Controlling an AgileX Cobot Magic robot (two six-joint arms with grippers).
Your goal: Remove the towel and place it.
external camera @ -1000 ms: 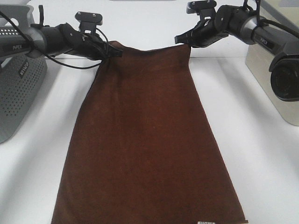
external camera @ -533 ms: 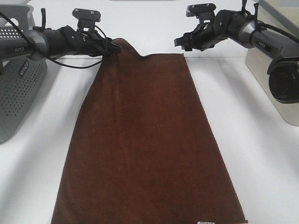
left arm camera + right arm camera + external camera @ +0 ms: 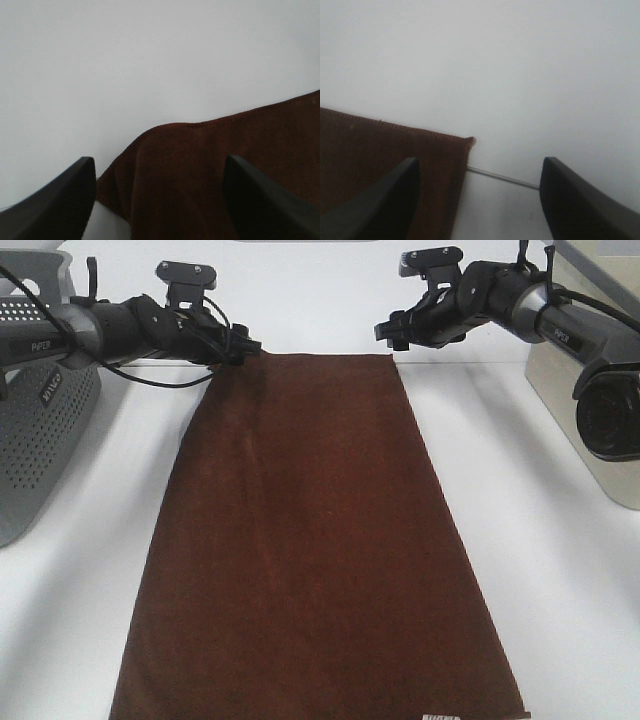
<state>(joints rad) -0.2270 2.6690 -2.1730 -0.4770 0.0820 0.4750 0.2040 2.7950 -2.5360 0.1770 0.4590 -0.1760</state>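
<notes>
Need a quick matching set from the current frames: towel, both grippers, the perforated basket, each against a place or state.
Things:
1. towel
2. left gripper
3. right gripper
4. grey perforated basket

States or places:
A. open, above the towel's far right corner
B. at the table's left edge
C. laid flat down the middle of the table
D. open, over the towel's far left corner

Pairs: 1-C, 2-D, 3-A, 4-B
</notes>
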